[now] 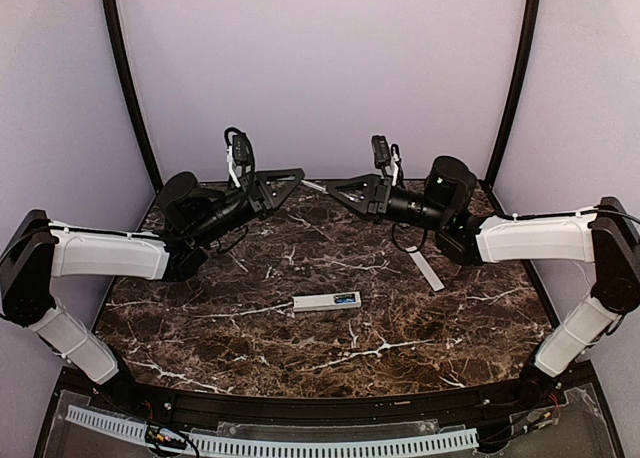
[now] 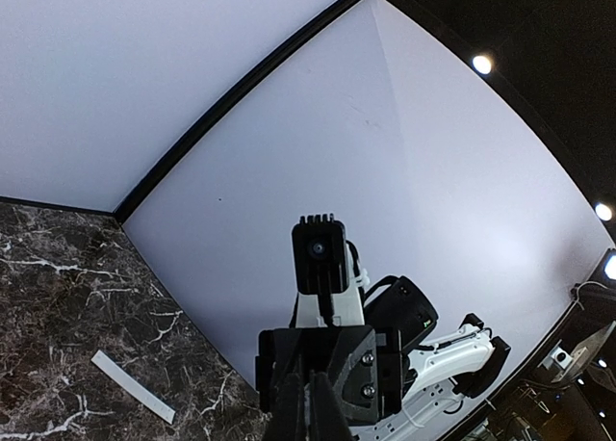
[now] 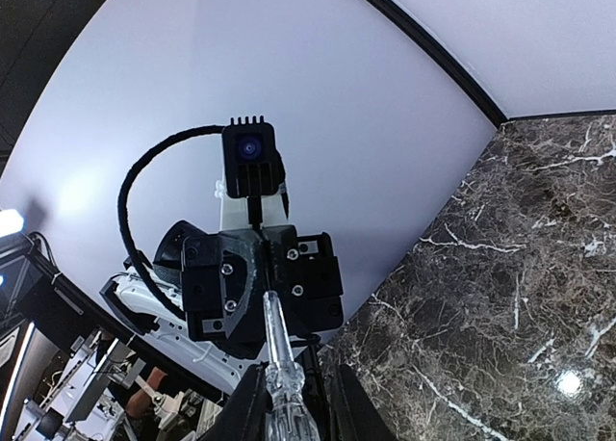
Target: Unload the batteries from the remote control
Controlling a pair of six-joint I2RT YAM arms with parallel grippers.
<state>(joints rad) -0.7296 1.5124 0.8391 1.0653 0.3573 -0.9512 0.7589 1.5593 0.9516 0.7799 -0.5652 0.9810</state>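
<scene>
The remote control lies flat mid-table, a white bar with a dark recess at its right end; something bluish shows inside, but I cannot make out the batteries. Both arms are raised at the back, jaws facing each other. A clear-handled screwdriver spans between them, seen as a pale sliver from above. My right gripper has its fingers still a little open around the handle, closing on it. My left gripper is shut on the thin tip end, which shows as a pale line between its jaws.
The pale-grey cover strip lies on the marble to the right of the remote, below the right arm; it also shows in the left wrist view. Purple walls with black poles enclose the back and sides.
</scene>
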